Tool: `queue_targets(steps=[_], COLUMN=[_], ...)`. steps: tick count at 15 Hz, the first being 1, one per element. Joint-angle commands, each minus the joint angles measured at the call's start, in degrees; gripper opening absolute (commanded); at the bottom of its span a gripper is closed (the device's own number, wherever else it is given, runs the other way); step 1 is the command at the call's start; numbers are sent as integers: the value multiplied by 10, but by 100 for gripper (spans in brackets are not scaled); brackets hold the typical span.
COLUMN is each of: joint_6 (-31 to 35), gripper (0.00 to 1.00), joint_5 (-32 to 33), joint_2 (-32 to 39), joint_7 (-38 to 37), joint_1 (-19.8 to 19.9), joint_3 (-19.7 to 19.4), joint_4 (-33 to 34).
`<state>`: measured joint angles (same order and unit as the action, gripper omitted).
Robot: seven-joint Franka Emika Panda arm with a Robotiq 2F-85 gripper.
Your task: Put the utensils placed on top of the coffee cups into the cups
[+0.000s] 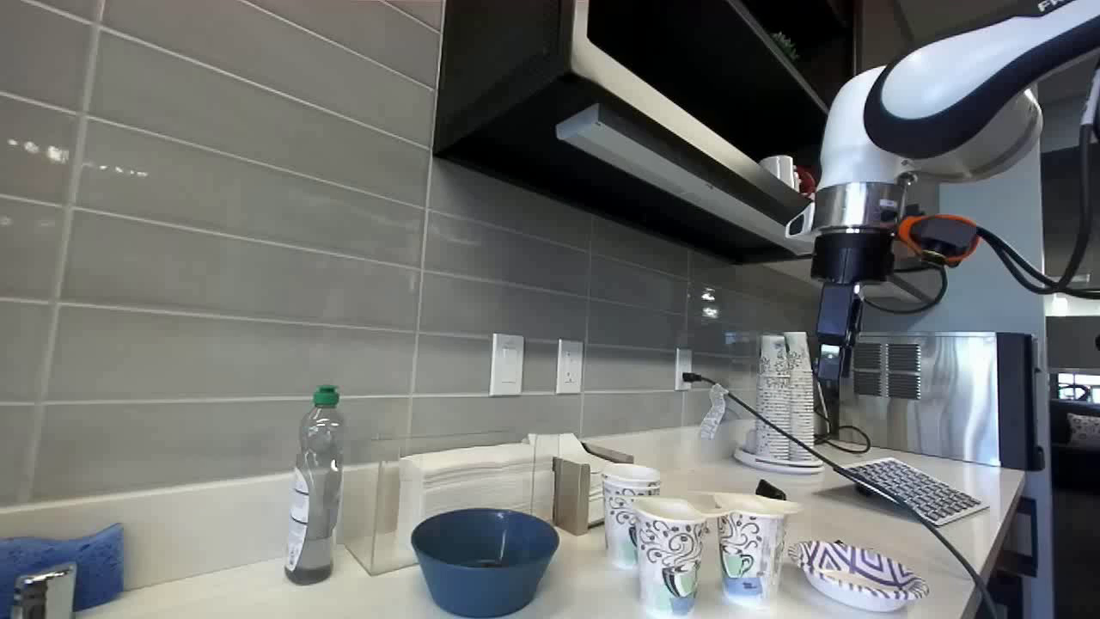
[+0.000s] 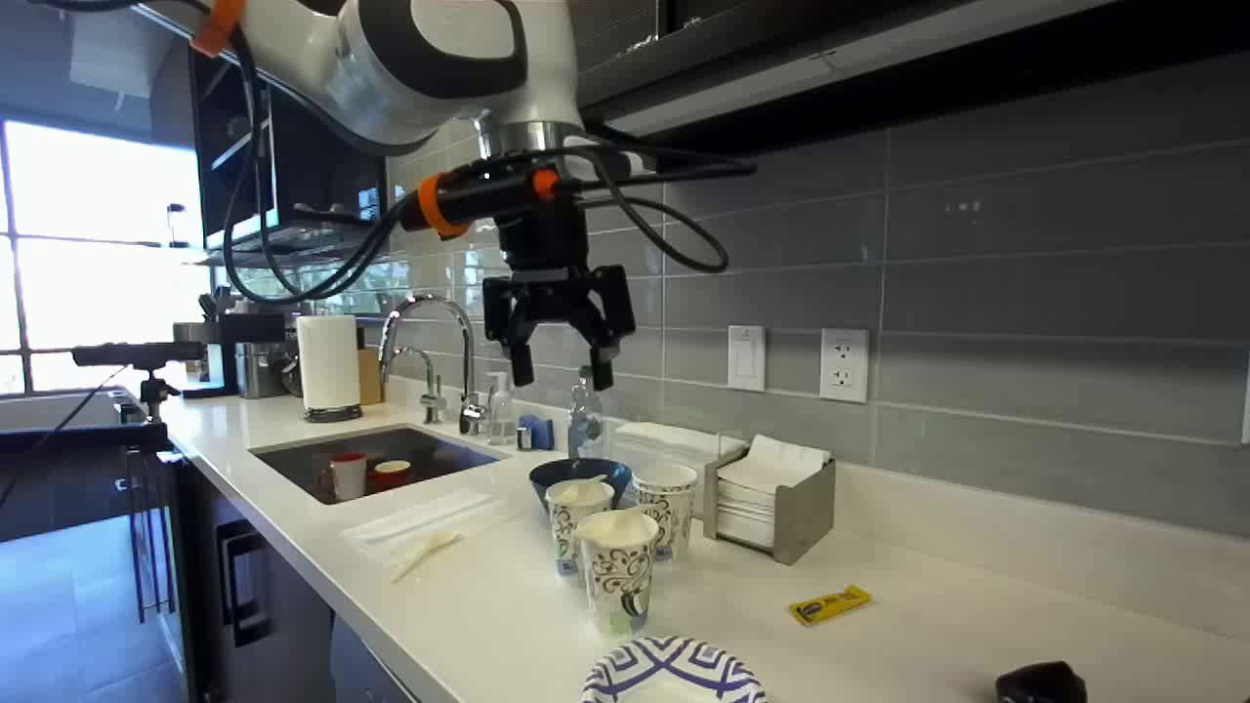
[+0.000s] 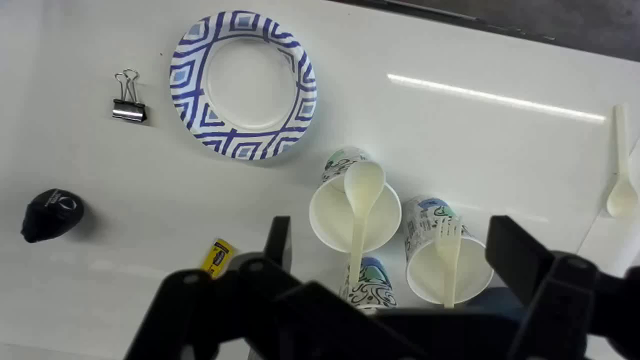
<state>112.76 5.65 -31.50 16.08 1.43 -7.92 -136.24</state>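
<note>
Cream-coloured, laid each across its own cup [image 3: 329, 215] on the desk [image 3: 475, 155]: one spoon [image 3: 362, 197], one fork [image 3: 448, 250]. Just beside, also a third cup [image 3: 375, 286]. Higher up, above the desk, a hand [image 2: 562, 368] with jaws standing wide apart.

You're in a kitchen: in an exterior view, at far left, you have a sink [image 2: 439, 459] holding mugs [image 2: 349, 478], a curved faucet [image 2: 472, 415] beside it, a paper towel roll [image 2: 328, 361] beyond, and tiled wall [image 2: 1035, 283] at right.
</note>
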Motion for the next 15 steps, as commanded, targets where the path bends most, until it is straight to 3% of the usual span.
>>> queue_targets(steps=[1, 7, 11, 15], joint_6=[-1, -1, -11, 26], gripper=[100, 100, 100, 100], joint_5=[-1, -1, -77, -162], joint_2=[0, 0, 6, 9], joint_7=[1, 1, 6, -20], joint_1=[2, 2, -25, -35], joint_3=[2, 2, -2, -5], joint_4=[1, 1, -6, -45])
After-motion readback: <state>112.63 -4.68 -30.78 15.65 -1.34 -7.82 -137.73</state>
